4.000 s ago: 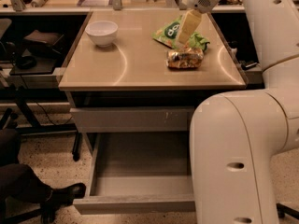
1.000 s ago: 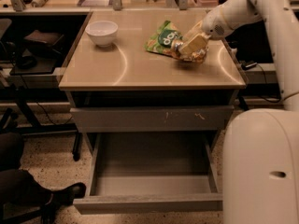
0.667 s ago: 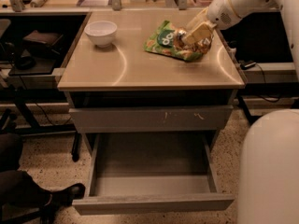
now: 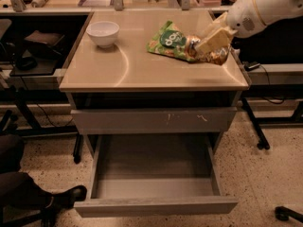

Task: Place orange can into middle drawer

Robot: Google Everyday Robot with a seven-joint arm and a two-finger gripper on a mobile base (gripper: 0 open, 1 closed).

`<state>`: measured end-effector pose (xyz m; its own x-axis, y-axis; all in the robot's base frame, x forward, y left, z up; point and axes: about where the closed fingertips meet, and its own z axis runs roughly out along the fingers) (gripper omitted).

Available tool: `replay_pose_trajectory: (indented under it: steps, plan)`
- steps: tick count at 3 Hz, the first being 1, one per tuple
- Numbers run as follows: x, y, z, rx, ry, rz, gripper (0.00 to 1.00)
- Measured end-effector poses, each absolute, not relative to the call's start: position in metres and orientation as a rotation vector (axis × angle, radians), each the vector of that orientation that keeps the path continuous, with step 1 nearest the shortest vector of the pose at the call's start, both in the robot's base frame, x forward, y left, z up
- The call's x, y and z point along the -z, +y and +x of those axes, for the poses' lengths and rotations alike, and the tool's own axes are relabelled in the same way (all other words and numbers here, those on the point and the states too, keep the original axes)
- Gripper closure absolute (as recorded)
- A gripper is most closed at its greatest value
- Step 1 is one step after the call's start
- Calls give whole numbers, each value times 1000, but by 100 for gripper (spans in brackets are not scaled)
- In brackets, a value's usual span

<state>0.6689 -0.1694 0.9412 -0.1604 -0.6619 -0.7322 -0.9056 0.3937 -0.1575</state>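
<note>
The orange can (image 4: 217, 56) is held in my gripper above the tabletop near the right edge, beside the green snack bag (image 4: 169, 40). My gripper (image 4: 211, 38) reaches in from the upper right and sits right on top of the can, hiding part of it. The can is off the table. The middle drawer (image 4: 156, 206) is pulled wide open below the table front. Its smooth grey inside holds nothing.
A white bowl (image 4: 103, 33) stands at the table's back left. The drawer front with small orange scratches (image 4: 151, 121) is shut above the open drawer. A person's shoe (image 4: 61, 197) is on the floor at the lower left. A chair wheel (image 4: 284, 214) is at the lower right.
The arm's bulk has swung out of the foreground to the upper right, so the open drawer now shows fully. The gripper has closed on the can beside the bag.
</note>
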Motion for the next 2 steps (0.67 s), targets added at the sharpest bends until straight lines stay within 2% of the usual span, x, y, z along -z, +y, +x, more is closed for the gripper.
replay_pose_trajectory:
  steps: [1,2]
  plan:
    - [-897,-183,626,-554,2020,-1295,100]
    - [-897,-183,626,-554,2020,-1295,100]
